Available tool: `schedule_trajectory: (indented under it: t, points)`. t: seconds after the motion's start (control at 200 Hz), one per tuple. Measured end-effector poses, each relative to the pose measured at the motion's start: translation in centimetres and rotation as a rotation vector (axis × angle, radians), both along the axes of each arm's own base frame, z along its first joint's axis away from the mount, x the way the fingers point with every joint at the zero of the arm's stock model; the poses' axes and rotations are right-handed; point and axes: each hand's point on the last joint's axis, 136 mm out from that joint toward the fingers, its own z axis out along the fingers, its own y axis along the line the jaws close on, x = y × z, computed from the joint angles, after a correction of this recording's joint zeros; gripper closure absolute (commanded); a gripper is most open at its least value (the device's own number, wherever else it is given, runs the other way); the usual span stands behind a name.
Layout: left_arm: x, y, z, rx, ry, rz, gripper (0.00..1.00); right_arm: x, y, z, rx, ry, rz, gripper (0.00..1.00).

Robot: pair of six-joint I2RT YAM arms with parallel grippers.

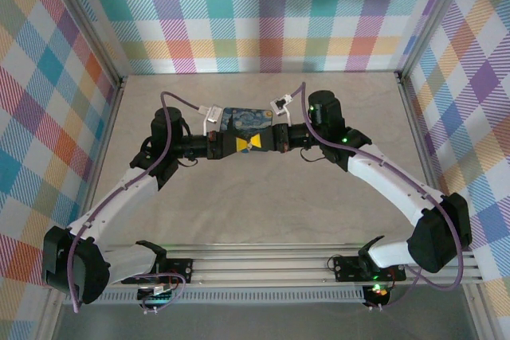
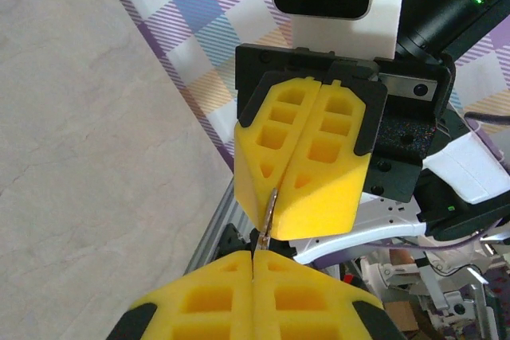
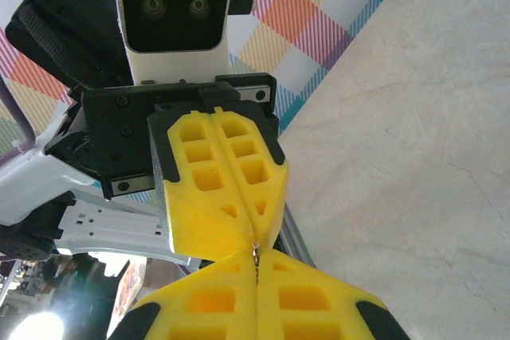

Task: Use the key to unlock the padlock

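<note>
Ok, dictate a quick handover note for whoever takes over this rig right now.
Left gripper: shut, apparently pinching the key.
Right gripper: shut, tip to tip with the left, on the same key.
Key: thin metal blade, held off the table.
Padlock: cannot tell where it is.
Done: key lifted.
Left: locate the padlock, insert the key, turn.

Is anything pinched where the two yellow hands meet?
Yes, a thin metal strip, apparently the key, runs from the seam of the shut left hand into the seam of the shut right hand.
</note>
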Motion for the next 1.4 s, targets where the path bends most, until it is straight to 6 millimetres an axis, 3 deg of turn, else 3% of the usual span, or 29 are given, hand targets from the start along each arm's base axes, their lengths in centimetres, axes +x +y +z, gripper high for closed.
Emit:
schedule_trajectory:
  t: [0.26,0.345,0.5,0.575,0.79,1.055,1.225,1.4]
  points:
    - [0.0,0.0,0.0,0.0,-0.001,0.001,1.0,0.1,0.0,-0.1,0.002,0.004,0.006,0.98]
    - [0.1,0.0,0.0,0.002,-0.001,0.007,1.0,0.1,0.0,-0.1,0.001,0.004,0.002,0.88]
    - [0.7,0.0,-0.2,0.011,-0.004,0.041,1.0,0.7,0.0,-0.3,-0.006,0.025,-0.037,0.59]
    - [1.0,0.1,-0.3,0.017,-0.006,0.062,1.0,1.2,-0.2,-0.5,-0.013,0.028,-0.076,0.52]
    - [1.6,0.4,-1.3,0.047,0.008,0.109,1.0,1.7,-1.2,-1.4,-0.01,0.071,-0.187,0.52]
    - [1.5,0.8,-1.5,0.073,-0.015,0.134,1.0,2.1,-0.4,-1.3,0.031,0.11,-0.199,0.48]
    - [1.6,0.9,-1.5,0.081,-0.027,0.143,1.0,1.9,0.9,-3.2,-0.002,0.15,-0.173,0.47]
    - [1.6,1.3,-1.4,0.095,-0.04,0.168,1.0,2.0,0.9,-4.6,-0.046,0.178,-0.191,0.48]
